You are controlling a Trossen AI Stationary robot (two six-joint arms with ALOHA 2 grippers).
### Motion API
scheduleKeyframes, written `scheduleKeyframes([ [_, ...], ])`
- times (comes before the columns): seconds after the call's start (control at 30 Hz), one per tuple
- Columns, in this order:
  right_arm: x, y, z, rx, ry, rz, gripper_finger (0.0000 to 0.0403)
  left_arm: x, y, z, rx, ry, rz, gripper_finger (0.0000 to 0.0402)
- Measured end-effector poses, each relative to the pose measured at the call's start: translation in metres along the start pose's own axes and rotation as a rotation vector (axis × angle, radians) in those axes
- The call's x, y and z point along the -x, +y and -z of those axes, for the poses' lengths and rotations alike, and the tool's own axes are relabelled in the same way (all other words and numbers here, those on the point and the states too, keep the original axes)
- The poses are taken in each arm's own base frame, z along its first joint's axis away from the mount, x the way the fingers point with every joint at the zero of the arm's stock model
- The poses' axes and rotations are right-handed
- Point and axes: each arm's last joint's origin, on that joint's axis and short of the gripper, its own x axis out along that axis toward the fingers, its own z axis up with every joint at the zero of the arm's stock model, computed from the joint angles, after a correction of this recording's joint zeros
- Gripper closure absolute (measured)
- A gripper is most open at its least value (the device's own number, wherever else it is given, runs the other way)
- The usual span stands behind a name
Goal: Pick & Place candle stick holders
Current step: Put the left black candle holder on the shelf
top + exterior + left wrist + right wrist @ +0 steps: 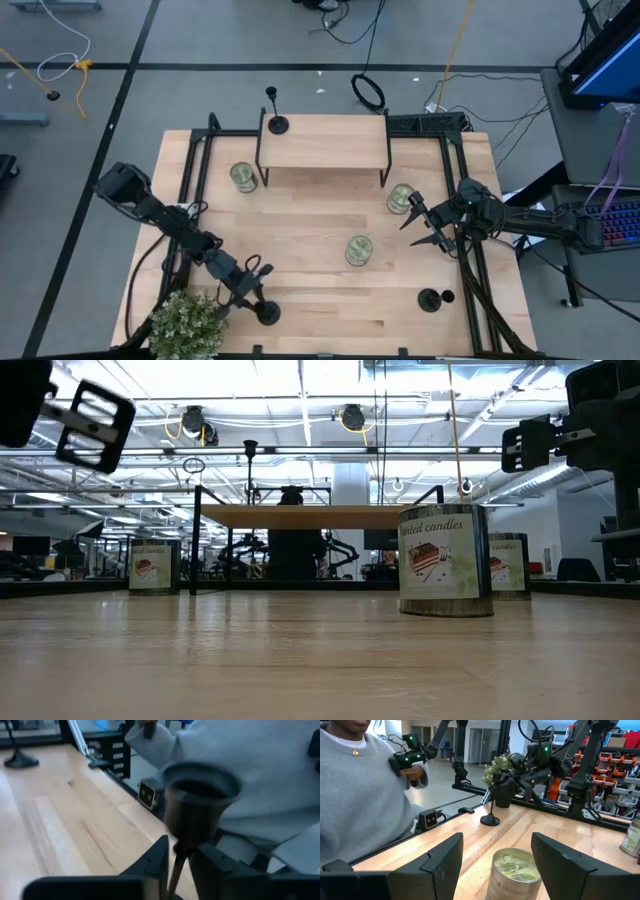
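Observation:
Three black candle stick holders show. One (274,112) stands on the far left corner of the wooden riser (325,143). One (432,298) stands on its disc base near the table's near right. My left gripper (258,294) is shut on the third (268,312), beside the potted plant (186,325) at the near edge. In the left wrist view its cup top (200,785) rises above my fingers. My right gripper (418,228) is open and empty at the table's right, between two candle tins; one tin (515,870) shows just ahead of it. My left gripper pinches the holder's thin stem (176,864) just below the cup, between its two fingers. The fingers slant down from the table's far left and lie across the stem. The holder stands about upright, its disc base (490,820) at the table top.
Three candle tins stand on the table (244,177) (401,197) (358,250). A person in a grey sweater (270,775) stands at the table's near edge, close to my left gripper. Black frame rails run along both table sides (465,270).

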Motion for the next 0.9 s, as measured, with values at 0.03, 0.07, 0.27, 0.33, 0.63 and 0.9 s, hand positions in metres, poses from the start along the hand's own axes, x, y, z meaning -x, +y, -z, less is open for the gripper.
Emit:
scheduleKeyframes([
  [0.03,0.000,0.000,0.000,0.000,0.000,0.000,0.0174,0.000,0.002,-0.001,-0.007,-0.004,-0.002,0.0353],
  [0.07,0.000,0.000,0.000,0.001,0.000,0.000,0.0174,0.000,0.003,-0.002,-0.007,-0.006,0.000,0.0364],
  [0.27,0.000,-0.001,-0.002,0.022,-0.012,0.045,0.0174,0.003,0.026,-0.017,0.061,-0.060,-0.059,0.0370],
  [0.33,0.000,-0.003,-0.003,0.028,-0.016,0.101,0.0174,0.005,0.038,-0.031,0.060,-0.105,-0.095,0.0370],
  [0.63,0.001,-0.010,-0.002,0.022,0.004,0.337,0.0174,0.039,0.115,-0.128,-0.108,-0.058,-0.457,0.0370],
  [0.9,0.002,-0.011,-0.002,0.022,0.008,0.374,0.0174,0.121,0.194,-0.214,-0.116,-0.116,-0.856,0.0370],
])
